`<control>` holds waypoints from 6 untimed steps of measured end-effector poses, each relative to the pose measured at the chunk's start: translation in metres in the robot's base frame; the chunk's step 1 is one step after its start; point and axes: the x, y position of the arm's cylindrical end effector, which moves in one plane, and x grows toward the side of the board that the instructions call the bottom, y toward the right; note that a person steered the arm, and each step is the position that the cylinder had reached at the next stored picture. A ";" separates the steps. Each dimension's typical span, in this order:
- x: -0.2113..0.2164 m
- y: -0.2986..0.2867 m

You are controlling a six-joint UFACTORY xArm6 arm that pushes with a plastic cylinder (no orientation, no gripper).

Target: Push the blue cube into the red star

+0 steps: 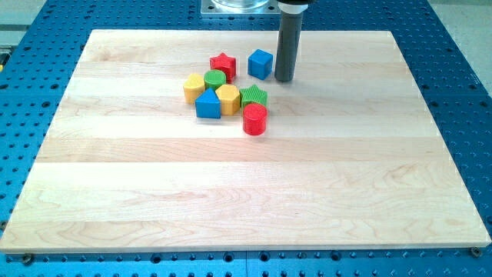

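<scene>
The blue cube (260,63) sits on the wooden board near the view's top centre. The red star (223,65) lies a short gap to its left. My tip (284,78) stands just right of the blue cube, close to its right face or touching it. The rod rises straight up out of the view's top.
A cluster lies below the star: a green round block (215,79), a yellow block (194,87), a yellow hexagon (227,98), a blue block (207,104), a green block (253,97) and a red cylinder (254,119). The board (231,192) rests on a blue perforated table.
</scene>
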 end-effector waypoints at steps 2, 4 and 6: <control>-0.030 -0.011; -0.024 -0.105; -0.002 -0.260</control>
